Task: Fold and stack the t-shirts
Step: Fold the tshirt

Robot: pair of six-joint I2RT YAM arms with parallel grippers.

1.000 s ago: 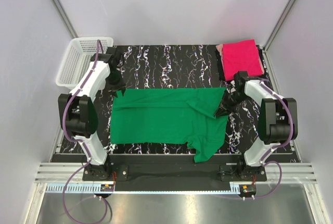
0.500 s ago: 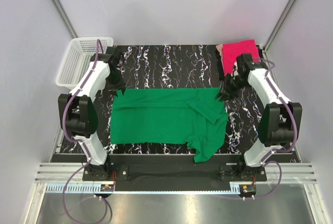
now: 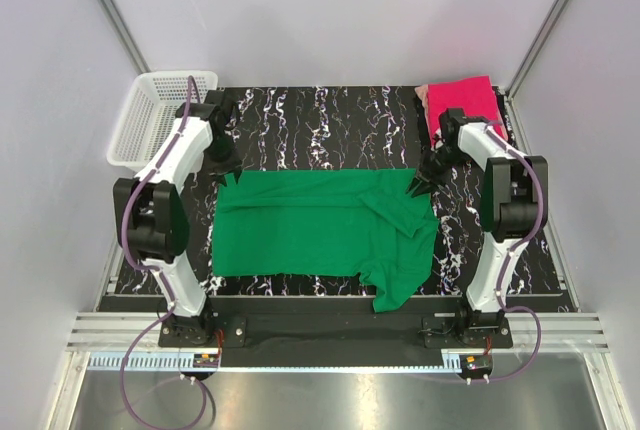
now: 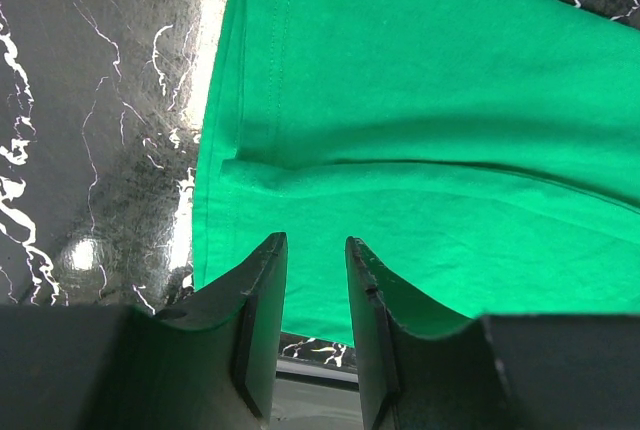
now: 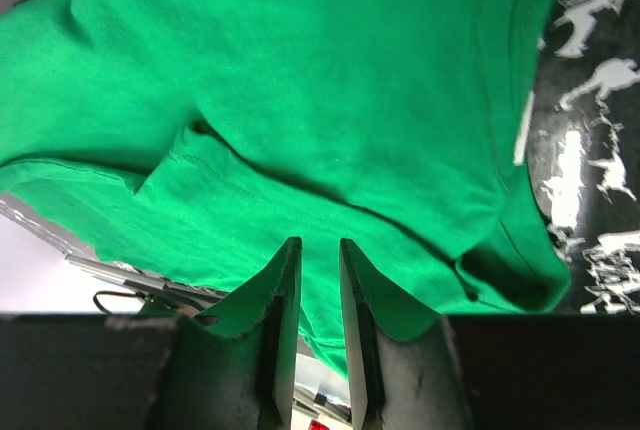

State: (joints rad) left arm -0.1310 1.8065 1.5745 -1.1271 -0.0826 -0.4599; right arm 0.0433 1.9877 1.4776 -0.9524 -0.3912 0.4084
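I am looking down on the green shirt (image 3: 320, 230), which is lying spread across the middle of the desk (image 3: 320, 120), its long side running from 9 to 3 o'clock. Most of it is lying flat. Toward 3 o'clock the cloth is doubling over itself in loose folds, and a sleeve (image 3: 395, 290) is trailing out at 5 o'clock toward the desk's near edge.

I am poising my left gripper (image 3: 226, 176) at the shirt's 10 o'clock corner, where the green cloth is lying flat. In my left wrist view the fingers (image 4: 262, 310) are standing a narrow gap apart over the shirt's hemmed edge, with green showing in the gap. I cannot tell whether they are pinching cloth or only hanging above it.

I am poising my right gripper (image 3: 420, 185) at the shirt's 2 o'clock corner, where the green cloth is lying under the fingers. In my right wrist view its two fingers are also standing a narrow gap apart, over rumpled green cloth with a rolled edge bulging at 4 o'clock. Here too I cannot tell whether anything is being pinched.

The pink shirt (image 3: 465, 100) is lying as a compact block at the desk's 1 o'clock corner, apart from the green one. The white basket (image 3: 135, 140) is sitting at the 10 o'clock corner.
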